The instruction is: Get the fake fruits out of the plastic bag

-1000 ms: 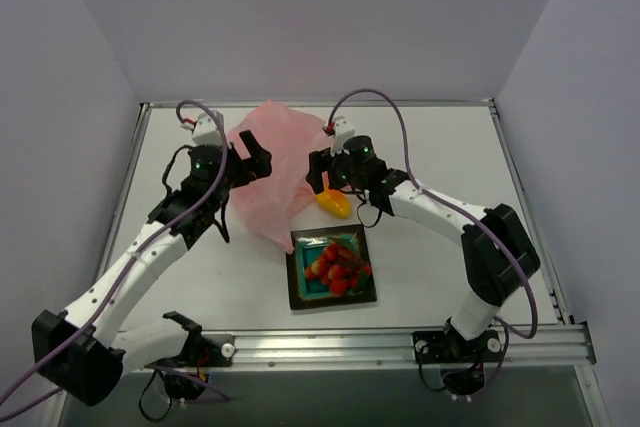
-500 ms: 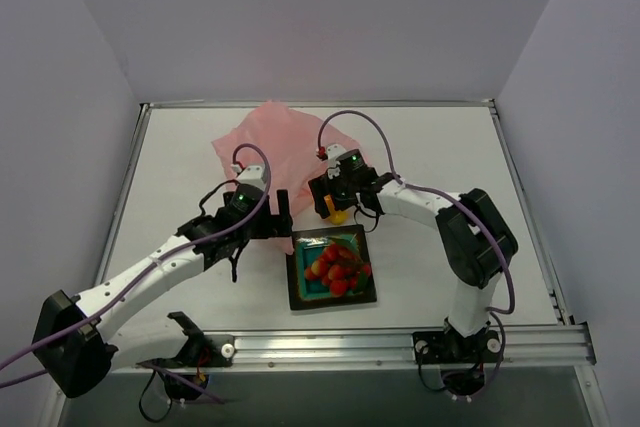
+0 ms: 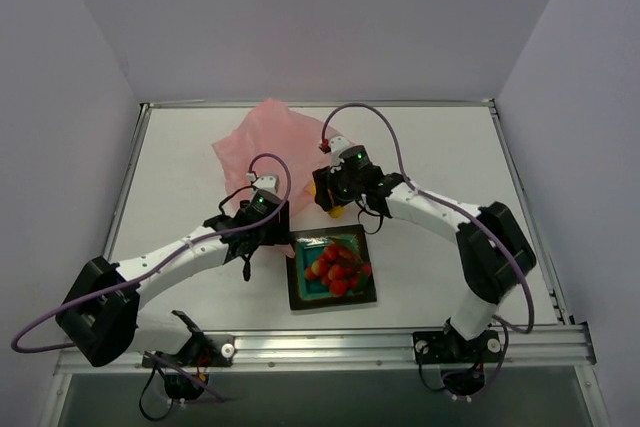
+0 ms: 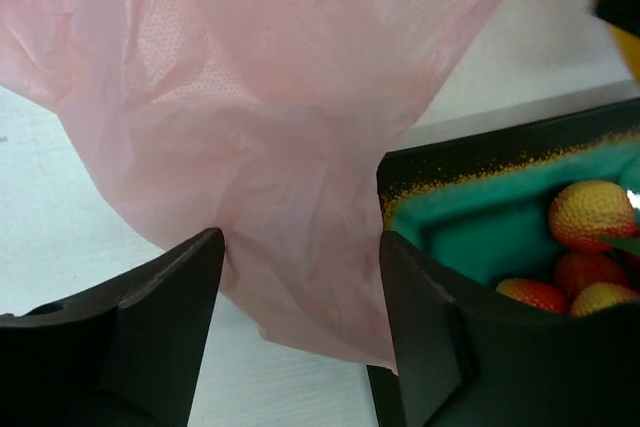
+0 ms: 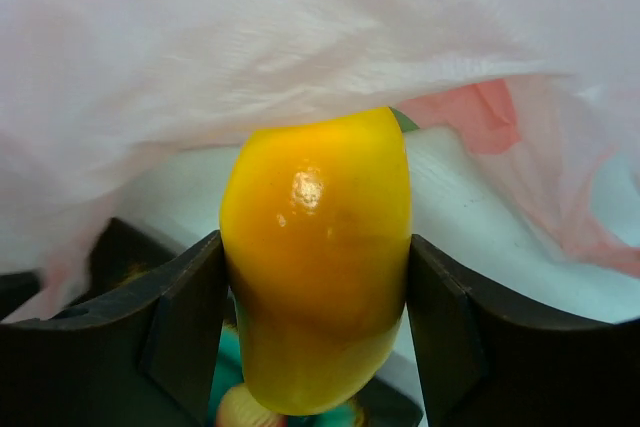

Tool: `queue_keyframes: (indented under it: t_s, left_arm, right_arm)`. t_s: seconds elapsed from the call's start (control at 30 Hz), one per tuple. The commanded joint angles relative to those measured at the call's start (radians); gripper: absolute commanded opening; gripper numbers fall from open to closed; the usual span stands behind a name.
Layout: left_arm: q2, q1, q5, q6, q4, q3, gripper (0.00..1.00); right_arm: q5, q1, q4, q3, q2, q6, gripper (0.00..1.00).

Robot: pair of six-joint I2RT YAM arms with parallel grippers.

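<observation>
The pink plastic bag (image 3: 270, 142) lies crumpled at the back of the table, its near corner reaching the dish. My left gripper (image 3: 274, 228) straddles that corner (image 4: 290, 247); its jaws stand open with the thin film loose between them. The yellow-orange mango (image 5: 315, 247) is lifted off the table just outside the bag, beyond the dish's far edge (image 3: 338, 211). My right gripper (image 3: 334, 203) is shut on it, both fingers pressed to its sides. Red strawberries (image 3: 338, 262) fill the teal dish (image 3: 299, 298), also visible in the left wrist view (image 4: 590, 212).
The square dish's dark rim (image 4: 480, 162) sits right beside my left gripper's right finger. Bag film (image 5: 300, 37) hangs over the mango in the right wrist view. A raised metal rail (image 3: 400, 339) runs along the table's near edge.
My left gripper has swung from the bag's left side down to its near corner by the dish, jaws narrowing. My right gripper has dropped onto the mango and closed on it.
</observation>
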Motion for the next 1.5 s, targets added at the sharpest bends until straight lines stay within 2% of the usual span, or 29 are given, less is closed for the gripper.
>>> queue_keyframes:
  t_s: [0.0,0.13,0.17,0.23,0.27,0.3,0.33,0.5,0.53,0.67,0.77,1.1,1.17,1.2,1.27,1.3,1.47]
  left_arm:
    - [-0.013,-0.010,-0.056,0.007,0.064,0.031,0.52]
    - [-0.025,-0.009,-0.093,0.017,0.105,0.038,0.31]
    - [-0.024,-0.007,-0.096,0.025,0.113,0.046,0.22]
    - [-0.021,-0.003,-0.097,0.030,0.136,0.055,0.14]
    - [-0.018,-0.003,-0.097,0.031,0.145,0.060,0.04]
    - [-0.011,0.002,-0.094,0.030,0.162,0.061,0.03]
    - [-0.010,0.011,-0.088,0.030,0.168,0.061,0.02]
    - [-0.030,0.049,-0.038,0.027,0.202,0.048,0.02]
    - [-0.039,0.057,-0.034,0.027,0.205,0.042,0.02]
    - [-0.070,0.100,0.011,0.025,0.225,0.015,0.02]
    - [-0.090,0.117,0.039,0.027,0.236,0.008,0.02]
    - [-0.129,0.115,0.097,0.011,0.276,-0.034,0.02]
    - [-0.140,0.115,0.107,0.008,0.282,-0.044,0.02]
    - [-0.143,0.115,0.110,0.008,0.283,-0.050,0.02]
    - [-0.149,0.115,0.110,0.008,0.277,-0.051,0.02]
    - [-0.149,0.115,0.111,0.008,0.276,-0.051,0.02]
    - [-0.162,0.115,0.120,0.007,0.277,-0.044,0.02]
  right_arm:
    - [0.050,0.046,0.034,-0.036,-0.158,0.044,0.22]
    - [0.109,0.099,0.002,-0.108,-0.271,0.098,0.22]
    - [0.127,0.118,-0.012,-0.131,-0.293,0.115,0.22]
    - [0.175,0.190,-0.038,-0.146,-0.359,0.146,0.22]
    - [0.207,0.214,-0.048,-0.152,-0.379,0.175,0.22]
    - [0.227,0.277,-0.059,-0.155,-0.399,0.190,0.22]
    - [0.283,0.311,-0.070,-0.160,-0.432,0.211,0.22]
    - [0.379,0.504,-0.075,-0.240,-0.463,0.391,0.23]
    - [0.397,0.573,-0.073,-0.250,-0.448,0.411,0.23]
    - [0.520,0.711,-0.059,-0.278,-0.373,0.477,0.23]
    - [0.575,0.744,-0.029,-0.286,-0.316,0.483,0.23]
    - [0.626,0.721,0.057,-0.309,-0.212,0.437,0.27]
    - [0.637,0.721,0.065,-0.313,-0.212,0.430,0.34]
    - [0.637,0.718,0.068,-0.313,-0.210,0.417,0.46]
    - [0.637,0.718,0.066,-0.312,-0.210,0.411,0.61]
    - [0.634,0.718,0.068,-0.315,-0.216,0.405,0.72]
    - [0.624,0.718,0.065,-0.317,-0.282,0.394,0.81]
